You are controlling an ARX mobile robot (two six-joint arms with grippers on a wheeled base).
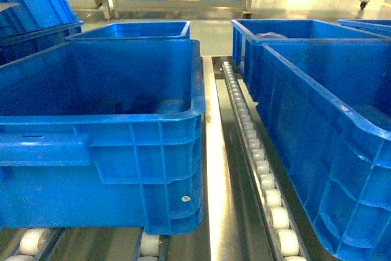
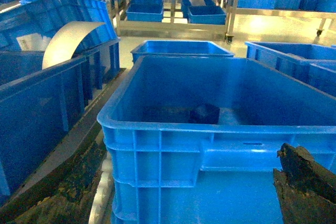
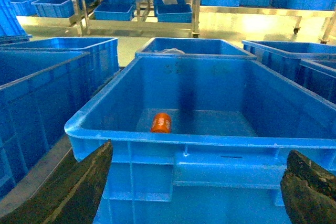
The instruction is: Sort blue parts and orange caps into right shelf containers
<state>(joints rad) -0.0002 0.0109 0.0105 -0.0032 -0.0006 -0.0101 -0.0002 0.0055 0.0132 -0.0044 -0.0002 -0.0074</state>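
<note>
One orange cap (image 3: pixel 161 122) is seen lying on its side on the floor of the near right crate (image 3: pixel 199 129), toward the near left part of the floor, in the right wrist view. No other cap or blue part is made out beside it there. In the head view that same crate appears at the right (image 1: pixel 330 108), with a second crate (image 1: pixel 287 35) just behind it on the far side; something pale shows inside the far one, but it cannot be identified.

The near left crate (image 1: pixel 104 120) is shown from the left wrist view (image 2: pixel 220 124) to hold a dark object (image 2: pixel 205 113) near the middle of its floor; its colour and kind cannot be told. A roller track (image 1: pixel 256 157) runs between the left and right crates.

The right gripper (image 3: pixel 199 192) is seen with its dark fingers spread wide at either lower corner of its view, released and holding nothing, just short of the near rim. The left gripper (image 2: pixel 178 187) likewise shows fingers well apart at the lower corners, with nothing between them.

It is judged that the sorting has barely begun: one cap is placed, and remaining parts, not visible here, are left to be fetched.
</note>
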